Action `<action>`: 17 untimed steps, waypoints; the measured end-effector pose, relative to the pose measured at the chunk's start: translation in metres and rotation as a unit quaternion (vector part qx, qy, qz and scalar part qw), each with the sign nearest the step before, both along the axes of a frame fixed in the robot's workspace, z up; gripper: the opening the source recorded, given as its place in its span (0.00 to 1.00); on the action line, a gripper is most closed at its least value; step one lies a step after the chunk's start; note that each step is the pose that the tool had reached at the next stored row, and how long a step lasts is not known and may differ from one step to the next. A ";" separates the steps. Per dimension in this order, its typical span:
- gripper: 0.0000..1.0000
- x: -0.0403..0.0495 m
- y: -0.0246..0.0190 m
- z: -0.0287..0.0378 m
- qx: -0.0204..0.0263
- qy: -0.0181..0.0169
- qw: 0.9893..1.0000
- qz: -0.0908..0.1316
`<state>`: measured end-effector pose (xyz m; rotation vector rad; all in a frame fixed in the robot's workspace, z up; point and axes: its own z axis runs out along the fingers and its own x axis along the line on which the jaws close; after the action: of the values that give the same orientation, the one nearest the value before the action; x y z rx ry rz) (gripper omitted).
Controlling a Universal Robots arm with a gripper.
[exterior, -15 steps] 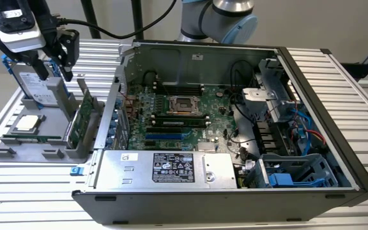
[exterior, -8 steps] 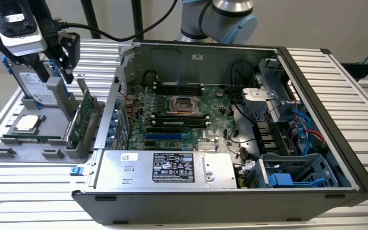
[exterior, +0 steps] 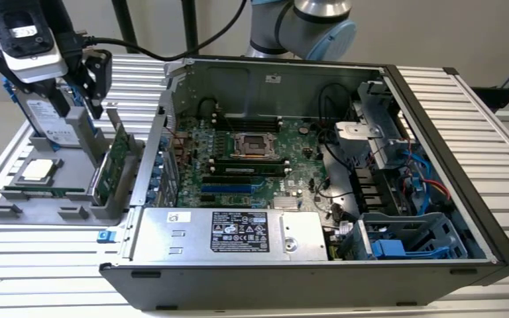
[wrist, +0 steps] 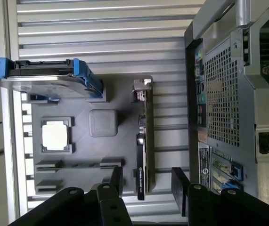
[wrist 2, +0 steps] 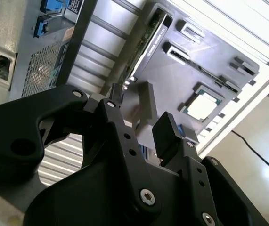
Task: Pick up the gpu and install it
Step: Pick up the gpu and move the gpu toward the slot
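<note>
Two fingers of the black gripper (wrist: 147, 175) are hovering wide apart, empty, above the upright green-and-black gpu card (wrist: 142, 136).

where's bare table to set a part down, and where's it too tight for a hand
Bare slatted table lies nearer the camera than the grey tray and on the exterior view's right of the computer case. Crowded: the tray carries the hard drive, processor and gpu, and the strip between gpu and case is narrow.

Your arm (exterior: 315, 21), upper centre in the exterior view, is silver with pale-blue caps; your matte-black pincer (wrist: 147, 181) carries silver screws.
</note>
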<state>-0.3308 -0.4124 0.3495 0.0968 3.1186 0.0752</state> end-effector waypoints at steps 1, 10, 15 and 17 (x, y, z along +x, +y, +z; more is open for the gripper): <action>1.00 0.0000 0.0000 -0.0009 0.000 0.000 1.000 0.000; 1.00 0.0000 -0.0028 -0.0091 0.000 0.000 1.000 0.000; 1.00 0.0000 -0.0059 -0.0135 0.000 0.001 1.000 0.000; 1.00 0.0000 -0.0069 -0.0153 0.000 0.001 1.000 0.000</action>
<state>-0.3307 -0.4193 0.3342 0.0957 3.1208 0.0753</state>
